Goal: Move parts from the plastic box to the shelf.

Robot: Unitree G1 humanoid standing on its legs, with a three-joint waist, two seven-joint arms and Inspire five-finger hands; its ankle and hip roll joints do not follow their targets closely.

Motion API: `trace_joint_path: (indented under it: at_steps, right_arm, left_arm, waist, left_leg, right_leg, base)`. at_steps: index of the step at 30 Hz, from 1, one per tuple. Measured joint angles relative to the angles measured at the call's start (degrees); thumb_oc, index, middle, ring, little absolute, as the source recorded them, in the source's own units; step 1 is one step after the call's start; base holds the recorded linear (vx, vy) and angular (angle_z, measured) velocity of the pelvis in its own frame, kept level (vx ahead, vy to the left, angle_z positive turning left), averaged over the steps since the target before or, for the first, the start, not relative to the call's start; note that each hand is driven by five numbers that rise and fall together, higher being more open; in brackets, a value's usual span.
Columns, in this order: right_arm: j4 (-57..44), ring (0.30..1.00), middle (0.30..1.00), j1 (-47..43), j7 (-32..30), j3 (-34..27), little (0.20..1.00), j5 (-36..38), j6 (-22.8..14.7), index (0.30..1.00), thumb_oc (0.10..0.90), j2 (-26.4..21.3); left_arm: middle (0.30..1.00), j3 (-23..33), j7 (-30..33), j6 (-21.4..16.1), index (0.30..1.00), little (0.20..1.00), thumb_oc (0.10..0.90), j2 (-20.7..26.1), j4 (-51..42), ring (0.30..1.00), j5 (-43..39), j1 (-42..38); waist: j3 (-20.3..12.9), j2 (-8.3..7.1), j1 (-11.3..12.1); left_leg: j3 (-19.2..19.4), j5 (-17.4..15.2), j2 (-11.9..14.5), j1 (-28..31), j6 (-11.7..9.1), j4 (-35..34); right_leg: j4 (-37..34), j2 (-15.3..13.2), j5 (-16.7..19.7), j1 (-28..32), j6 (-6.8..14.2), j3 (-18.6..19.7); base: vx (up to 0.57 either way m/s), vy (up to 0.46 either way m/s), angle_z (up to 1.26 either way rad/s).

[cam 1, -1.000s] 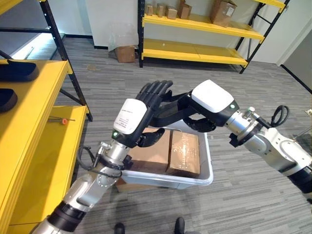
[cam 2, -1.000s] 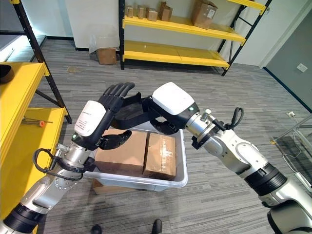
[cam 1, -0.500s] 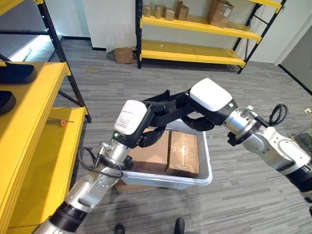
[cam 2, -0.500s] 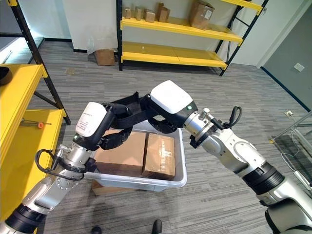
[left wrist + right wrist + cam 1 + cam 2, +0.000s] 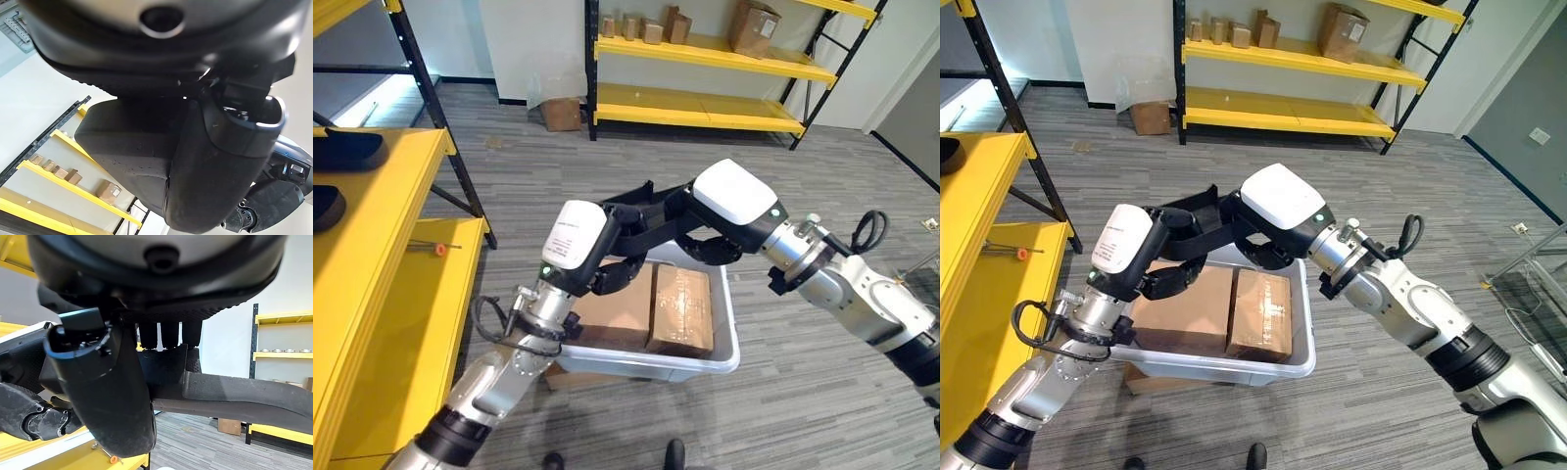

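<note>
I stand by the robot. Its two hands meet in the air just above the far left part of the plastic box. The left hand comes up from the near left, and the right hand reaches across from the right. Their dark fingers overlap each other, and both hands are closed.

The parts are two brown cartons that lie flat in the box, side by side and touching: a wide one on the left and a narrow one on the right. The box sits on a brown carton.

At the left is a yellow shelf. A dark thing lies on its upper level and a small orange-tipped tool on its lower level. At the far wall another yellow shelf carries several cartons.
</note>
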Motion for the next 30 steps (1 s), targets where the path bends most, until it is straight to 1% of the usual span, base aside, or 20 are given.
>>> trace_joint_path:
  at_steps: [3,5,6,7,8,9,13,14,16,17,18,20,21,22,24,26,27,28,30]
  right_arm:
    - [-1.24,1.000,1.000,1.25,0.05,-1.38,1.000,0.76,0.44,1.000,0.900,1.39]
    - [-4.00,1.000,1.000,2.21,0.22,-2.66,1.000,1.95,0.44,1.000,0.900,1.46]
    - [-5.14,1.000,1.000,3.78,0.49,-4.72,1.000,3.64,0.20,1.000,0.900,2.55]
    - [-5.52,1.000,1.000,4.09,0.47,-5.12,1.000,4.50,0.24,1.000,0.900,3.16]
    - [-7.20,1.000,1.000,6.31,1.74,-7.35,1.000,7.73,0.12,1.000,0.900,4.79]
    - [-9.20,1.000,1.000,9.35,1.94,-9.91,1.000,11.31,-0.10,1.000,0.900,7.42]
    - [-10.81,1.000,1.000,13.30,3.27,-11.64,1.000,17.55,-0.59,1.000,0.900,9.76]
    - [-10.88,1.000,1.000,16.02,3.71,-13.40,1.000,19.85,-0.57,1.000,0.900,10.89]
    - [-10.83,1.000,1.000,18.46,4.00,-14.38,1.000,21.53,0.00,1.000,0.900,11.93]
    - [-10.56,1.000,1.000,19.68,4.53,-14.72,1.000,22.44,0.51,1.000,0.900,11.96]
    - [-10.56,1.000,1.000,21.17,4.77,-15.73,1.000,23.27,0.44,1.000,0.900,13.19]
    - [-10.29,1.000,1.000,23.61,4.96,-16.09,1.000,25.49,0.47,1.000,0.900,14.29]
    - [-10.00,1.000,1.000,24.37,5.10,-16.27,1.000,26.02,0.27,1.000,0.900,14.78]
    - [-9.83,1.000,1.000,25.67,5.48,-16.25,1.000,27.26,0.49,1.000,0.900,14.85]
    - [-9.75,1.000,1.000,25.84,5.76,-16.23,1.000,27.63,0.60,1.000,0.900,14.69]
    - [-9.76,1.000,1.000,25.82,5.78,-16.25,1.000,28.12,0.58,1.000,0.900,14.56]
    - [-9.76,1.000,1.000,25.70,5.74,-16.25,1.000,28.86,0.50,1.000,0.900,14.20]
    - [-9.76,1.000,1.000,25.57,5.66,-16.25,1.000,29.43,0.46,1.000,0.900,14.22]
    - [-9.75,1.000,1.000,25.49,5.60,-16.26,1.000,29.91,0.48,1.000,0.900,14.22]
  left_arm:
    - [0.300,0.46,0.01,0.02,0.300,0.300,0.400,-0.05,-0.03,0.300,-0.07,0.26]
    - [0.300,1.25,0.07,0.04,0.300,0.300,0.400,-0.23,-0.10,0.300,-0.07,1.00]
    - [0.300,2.55,0.19,-0.01,0.300,0.300,0.400,-0.45,-0.65,0.300,-0.09,1.69]
    - [0.300,3.02,0.47,0.02,0.300,0.300,0.400,-0.44,-0.70,0.300,-0.09,2.01]
    - [0.300,3.92,0.54,-0.10,0.300,0.300,0.400,-0.44,-0.81,0.300,-0.09,2.82]
    - [0.300,5.04,0.60,-0.04,0.300,0.300,0.400,-0.44,-1.01,0.300,-0.23,4.23]
    - [0.300,7.26,0.52,0.27,0.300,0.300,0.400,-0.41,-0.95,0.300,-0.86,7.22]
    - [0.300,7.78,0.53,0.44,0.300,0.300,0.400,-0.40,-0.96,0.300,-1.00,8.03]
    - [0.300,8.98,0.53,0.59,0.300,0.300,0.400,-0.46,-0.97,0.300,-1.03,9.35]
    - [0.300,9.32,0.53,1.28,0.300,0.300,0.400,-0.45,-0.94,0.300,-1.06,9.66]
    - [0.300,9.70,0.52,1.26,0.300,0.300,0.400,-0.48,-0.96,0.300,-1.06,10.10]
    - [0.300,10.96,0.57,1.25,0.300,0.300,0.400,-0.53,-0.96,0.300,-1.21,11.61]
    - [0.300,11.61,0.57,1.12,0.300,0.300,0.400,-0.51,-0.99,0.300,-1.19,12.25]
    - [0.300,12.45,0.60,1.30,0.300,0.300,0.400,-0.47,-0.99,0.300,-1.23,13.72]
    - [0.300,13.70,0.59,1.30,0.300,0.300,0.400,-0.60,-0.98,0.300,-1.24,15.14]
    - [0.300,14.52,0.59,1.43,0.300,0.300,0.400,-0.87,-0.92,0.300,-1.25,16.73]
    - [0.300,15.05,0.59,1.25,0.300,0.300,0.400,-1.80,-0.97,0.300,-1.29,17.87]
    - [0.300,15.63,0.61,1.16,0.300,0.300,0.400,-3.02,-0.98,0.300,-1.46,18.46]
    - [0.300,15.89,0.61,1.29,0.300,0.300,0.400,-4.52,-0.94,0.300,-3.27,18.83]
  waist:
    - [-0.10,0.18,-0.06]
    - [-0.30,0.53,-0.11]
    - [-0.36,0.58,-0.19]
    - [-0.38,0.62,-0.17]
    - [-0.41,0.84,-0.42]
    - [-0.55,1.00,-0.58]
    - [-0.78,1.66,-1.11]
    - [-0.76,1.99,-1.07]
    - [-0.80,2.32,-1.16]
    - [-0.74,3.04,-1.24]
    - [-0.76,3.09,-1.21]
    - [-0.68,3.91,-1.24]
    - [-0.74,3.87,-1.25]
    - [-0.58,4.89,-1.22]
    - [-0.53,5.54,-1.18]
    - [-0.50,6.90,-0.92]
    - [-0.30,8.12,-0.03]
    - [-0.03,8.71,0.27]
    - [0.44,9.46,0.27]
  left_leg:
    - [0.11,-0.02,-0.01,0.06,-0.01,-0.01]
    - [0.27,-0.13,0.02,0.14,-0.01,-0.03]
    - [0.28,-0.16,0.04,0.14,0.03,-0.03]
    - [0.28,-0.15,0.02,0.14,0.03,-0.02]
    - [0.34,-0.17,0.02,0.13,0.05,-0.02]
    - [0.32,-0.22,0.03,0.17,0.01,-0.02]
    - [0.12,-0.30,0.08,0.23,0.10,-0.02]
    - [-0.14,-0.24,0.17,0.21,0.05,-0.02]
    - [-0.20,-0.27,0.12,0.25,0.05,-0.03]
    - [-0.16,-0.21,0.55,0.18,0.05,-0.02]
    - [-0.22,-0.22,0.63,0.24,0.02,-0.02]
    - [-0.20,-0.10,1.24,0.10,-0.20,0.05]
    - [-0.14,-0.12,1.41,0.16,-0.23,0.04]
    - [-0.15,0.10,2.27,0.02,-0.64,0.14]
    - [-0.11,0.18,2.95,-0.02,-0.79,0.10]
    - [-0.17,0.23,4.17,-0.07,-0.87,0.08]
    - [-0.32,0.48,5.20,-0.18,-1.23,0.17]
    - [-0.43,0.57,6.09,-0.34,-1.38,0.27]
    - [-1.24,0.83,6.96,-0.80,-1.79,0.19]
  right_leg:
    - [-0.01,0.00,-0.01,-0.02,0.01,0.00]
    - [-0.03,-0.01,-0.05,-0.01,0.03,0.03]
    - [-0.03,0.00,-0.07,-0.01,0.03,0.03]
    - [-0.02,0.02,-0.05,-0.01,0.04,0.03]
    - [-0.03,-0.02,-0.08,-0.06,0.05,0.03]
    - [-0.02,0.01,-0.18,-0.01,-0.01,0.02]
    - [-0.02,0.02,-0.29,0.25,0.01,-0.04]
    - [-0.03,0.05,-0.39,0.37,0.07,-0.16]
    - [-0.03,0.04,-0.43,0.45,0.10,-0.14]
    - [0.00,0.05,-0.48,0.40,0.16,-0.23]
    - [-0.01,0.18,-0.59,0.47,0.13,-0.17]
    - [0.02,0.80,-0.80,0.29,0.01,-0.40]
    - [0.10,1.01,-0.95,0.27,-0.21,-0.33]
    - [0.19,1.48,-1.14,0.10,-0.41,-0.68]
    - [0.20,2.11,-1.29,-0.06,-0.64,-0.68]
    - [0.04,3.43,-1.41,-0.04,-1.03,-0.75]
    - [0.10,4.97,-1.69,-0.12,-1.63,-1.20]
    - [0.29,5.61,-1.82,-0.28,-2.00,-1.36]
    - [0.28,6.42,-2.23,-0.42,-2.80,-1.61]
  base:
    - [0.00,-0.005,-0.01]
    - [-0.01,-0.025,-0.03]
    - [-0.01,-0.036,0.00]
    - [-0.04,-0.050,0.00]
    - [-0.01,-0.046,-0.01]
    - [-0.02,-0.053,0.00]
    - [-0.02,-0.074,0.03]
    - [0.00,-0.063,0.09]
    - [-0.04,-0.106,0.03]
    - [-0.06,-0.121,0.00]
    - [-0.08,-0.158,-0.01]
    - [-0.08,-0.152,-0.03]
    - [-0.06,-0.168,-0.04]
    - [-0.08,-0.211,-0.05]
    - [-0.04,-0.119,-0.06]
    - [-0.10,-0.184,-0.05]
    - [-0.12,-0.185,-0.03]
    - [-0.21,-0.228,0.03]
    - [-0.17,-0.141,0.13]
